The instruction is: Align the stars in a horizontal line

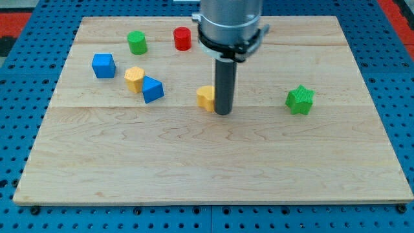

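Worktop: pale wooden board [213, 162] lying on a blue pegboard that shows on all sides; red patches sit at the view's top corners.
Tool: ours is a plain dark rod with nothing to spread or press together; our tip [223, 113] rests on the board near its middle.
Yellow block: the yellow block [206, 98] sits touching the rod on the view's left, half hidden — its rounded outline tells us it is not a star.
Green star: the green star [300, 100] stands well apart toward the view's right, at nearly the same height in the view as the yellow block.
Bystanders: blue cube [103, 65], yellow cylinder-like block [134, 78] touching a second blue block [152, 89], green cylinder [136, 42] and red cylinder [182, 38], all at the view's upper left.
Risk: we see only the green star and can't judge the two stars' level, so a push with any up or down slant could spoil the line.
Risk, second: contact off the yellow block's centre may spin it away — toward the blue block on the left.
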Tool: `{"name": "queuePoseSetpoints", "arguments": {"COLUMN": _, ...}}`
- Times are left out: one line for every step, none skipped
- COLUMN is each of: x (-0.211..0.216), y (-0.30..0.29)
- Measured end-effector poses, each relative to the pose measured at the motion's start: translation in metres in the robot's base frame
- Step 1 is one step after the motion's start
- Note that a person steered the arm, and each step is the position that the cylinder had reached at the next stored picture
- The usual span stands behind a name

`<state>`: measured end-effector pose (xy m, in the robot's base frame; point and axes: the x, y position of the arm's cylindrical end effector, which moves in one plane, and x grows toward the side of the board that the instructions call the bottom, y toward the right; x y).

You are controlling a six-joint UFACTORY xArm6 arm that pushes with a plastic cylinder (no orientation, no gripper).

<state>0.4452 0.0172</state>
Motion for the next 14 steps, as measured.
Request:
{"name": "queuePoseSetpoints", "arguments": {"x": 0.020, "y": 0.018}}
{"name": "queuePoseSetpoints", "arguments": {"x": 0.035, "y": 0.111}}
{"name": "queuePoseSetpoints", "arguments": {"x": 0.029, "y": 0.151}}
{"name": "queuePoseSetpoints", "arguments": {"x": 0.002, "y": 0.163}}
{"name": "queuePoseSetpoints", "arguments": {"x": -0.057, "y": 0.153}}
{"name": "queuePoseSetpoints", "arguments": {"x": -0.068, "y": 0.156}}
{"name": "queuePoseSetpoints", "arguments": {"x": -0.068, "y": 0.170}}
{"name": "queuePoseSetpoints", "arguments": {"x": -0.068, "y": 0.171}}
{"name": "queuePoseSetpoints", "arguments": {"x": -0.068, "y": 0.171}}
{"name": "queuePoseSetpoints", "arguments": {"x": -0.068, "y": 0.180}}
{"name": "queuePoseSetpoints", "arguments": {"x": -0.072, "y": 0.197}}
{"name": "queuePoseSetpoints", "arguments": {"x": -0.084, "y": 0.211}}
{"name": "queuePoseSetpoints", "arguments": {"x": -0.107, "y": 0.186}}
{"name": "queuePoseSetpoints", "arguments": {"x": -0.128, "y": 0.165}}
